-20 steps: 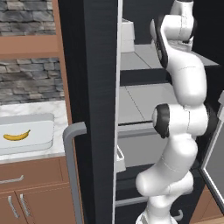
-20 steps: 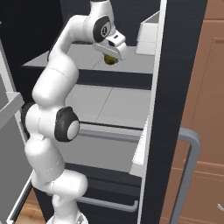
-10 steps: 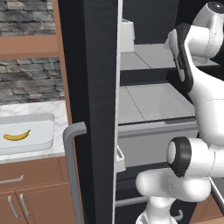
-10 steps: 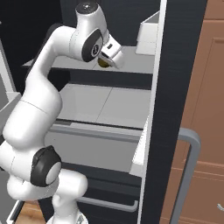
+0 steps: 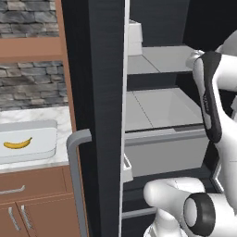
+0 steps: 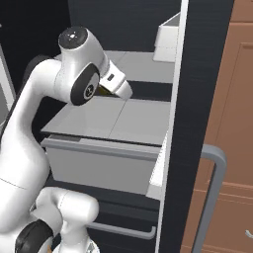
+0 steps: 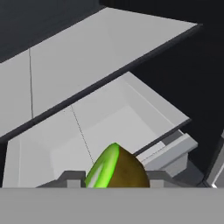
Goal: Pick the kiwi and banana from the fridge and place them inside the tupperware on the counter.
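- Fridge (image 5: 99, 92) door stands open; pale grey shelves and a drawer (image 6: 104, 163) show inside, a white bin (image 6: 168, 42) on the inside of the door at upper-shelf height.
- Arm reaches into the fridge from the front; in the right base view the hand sits over the middle shelf (image 6: 118, 121), near its back edge.
- Gripper (image 7: 116, 181) is clamped on the kiwi (image 7: 117, 168): in the hand view the fruit sits right between the two dark finger tips, green cut face turned left, brown-olive skin to the right.
- In the right base view a dark yellowish bit shows under the hand, at the wrist's edge; too small to say it's the kiwi.
- Below the kiwi in the hand view: the open grey drawer (image 7: 96, 127) and the shelf edge above it, kiwi held clear of both.
- Banana (image 5: 17, 144) lies inside the tupperware (image 5: 28, 134), near its left-middle, curve down.
- Tupperware sits on the counter (image 5: 60, 115), just left of the fridge door, above the brown cabinets (image 5: 37, 203).
- Grey bar handle (image 5: 78, 176) of the door hangs in front of the counter edge.
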Tool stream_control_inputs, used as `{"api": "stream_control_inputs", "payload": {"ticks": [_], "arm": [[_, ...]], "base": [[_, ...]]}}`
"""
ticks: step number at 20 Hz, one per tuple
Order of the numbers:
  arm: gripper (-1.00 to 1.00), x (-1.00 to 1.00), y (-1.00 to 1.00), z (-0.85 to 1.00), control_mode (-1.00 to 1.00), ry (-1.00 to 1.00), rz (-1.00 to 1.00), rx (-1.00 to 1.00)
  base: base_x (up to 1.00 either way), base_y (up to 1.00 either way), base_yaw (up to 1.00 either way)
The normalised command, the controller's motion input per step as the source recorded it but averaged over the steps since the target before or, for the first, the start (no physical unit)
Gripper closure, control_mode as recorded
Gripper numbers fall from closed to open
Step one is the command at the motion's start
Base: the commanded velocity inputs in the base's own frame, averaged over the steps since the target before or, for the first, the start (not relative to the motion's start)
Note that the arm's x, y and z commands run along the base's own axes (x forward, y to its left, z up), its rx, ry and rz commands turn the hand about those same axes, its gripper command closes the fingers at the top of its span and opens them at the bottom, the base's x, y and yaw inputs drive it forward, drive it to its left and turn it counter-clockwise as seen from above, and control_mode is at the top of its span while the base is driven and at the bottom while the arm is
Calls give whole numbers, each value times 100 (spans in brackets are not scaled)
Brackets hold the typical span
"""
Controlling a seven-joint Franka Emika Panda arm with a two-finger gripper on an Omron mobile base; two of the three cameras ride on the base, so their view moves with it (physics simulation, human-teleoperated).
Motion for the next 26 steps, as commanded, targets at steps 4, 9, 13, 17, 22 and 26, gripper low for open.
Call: {"api": "stream_control_inputs", "payload": {"ticks": [4, 9, 13, 17, 22, 26], "arm": [[100, -98, 0, 10, -100, 0, 0, -4], [100, -96, 0, 0, -100, 0, 0, 0], [100, -79, 8, -3, -100, 5, 0, 0], [100, -78, 9, -23, -100, 0, 0, 0], [100, -73, 14, -30, -100, 0, 1, -1], [100, -19, 8, -9, 100, 0, 3, -3]], "base": [[0, 0, 0], [0, 0, 0], [0, 0, 0], [0, 0, 0], [0, 0, 0], [-61, 30, 13]]}}
